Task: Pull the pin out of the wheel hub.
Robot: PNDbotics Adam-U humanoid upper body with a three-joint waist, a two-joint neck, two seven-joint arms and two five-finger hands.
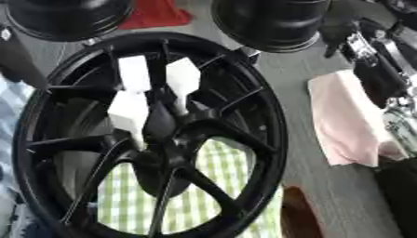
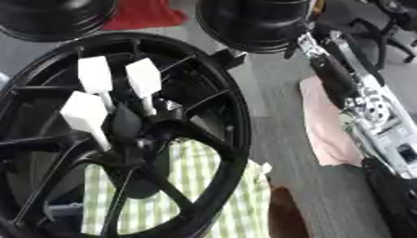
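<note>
The black wheel (image 1: pixel 151 135) fills the left and centre of the frame, lying over a green checked cloth (image 1: pixel 208 186) on the grey table (image 1: pixel 326 195). Three white pins (image 1: pixel 182 76) stand in its hub (image 1: pixel 159 128), just left of centre. My right arm (image 2: pixel 358 102) comes down the right edge beside a pink cloth (image 1: pixel 350 121), and my right hand shows, but my left hand does not, so I cannot tell how its fingers stand.
</note>
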